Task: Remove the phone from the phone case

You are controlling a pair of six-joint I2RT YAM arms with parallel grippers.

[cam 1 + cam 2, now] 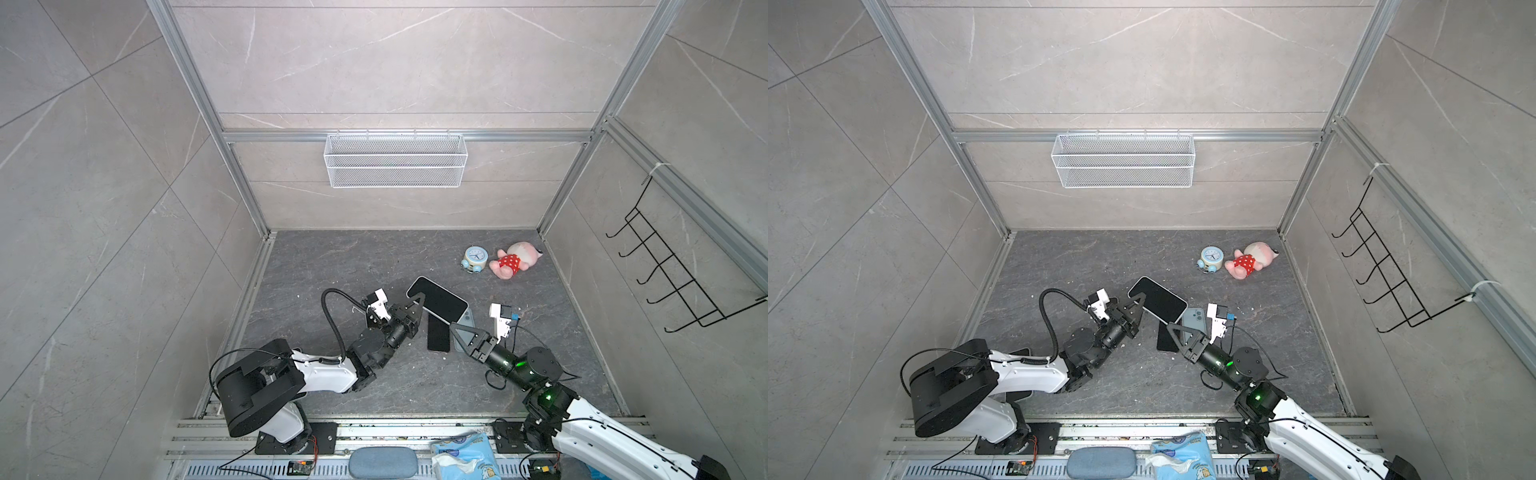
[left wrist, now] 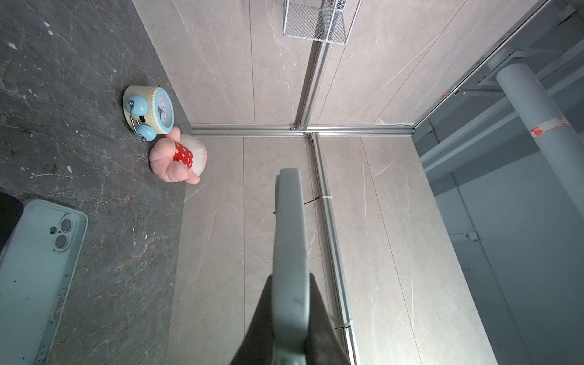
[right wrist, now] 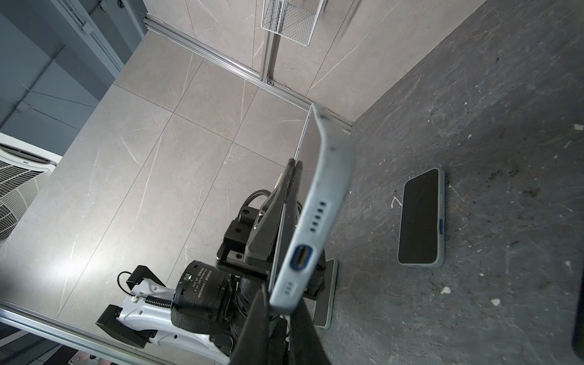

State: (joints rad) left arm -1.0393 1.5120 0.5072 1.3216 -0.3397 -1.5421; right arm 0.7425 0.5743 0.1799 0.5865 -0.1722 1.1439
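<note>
A phone with its black screen (image 1: 438, 297) facing up sits in a pale grey-blue phone case (image 3: 328, 177) and is held tilted above the dark floor in both top views. My left gripper (image 1: 419, 300) (image 1: 1140, 300) is shut on the near long edge. In the left wrist view the case's rim (image 2: 290, 221) runs out between the left gripper's fingers (image 2: 290, 278). My right gripper (image 1: 454, 327) (image 3: 281, 294) is shut on the case's near end, by the charging port (image 3: 301, 256).
Under the held phone, a second dark-screened phone (image 1: 438, 338) (image 3: 422, 218) lies flat. A pale blue case (image 1: 466, 322) (image 2: 34, 252) with camera holes lies beside it. A blue alarm clock (image 1: 473, 258) and a pink plush (image 1: 513, 259) sit at the back right. A wire basket (image 1: 395, 160) hangs on the back wall.
</note>
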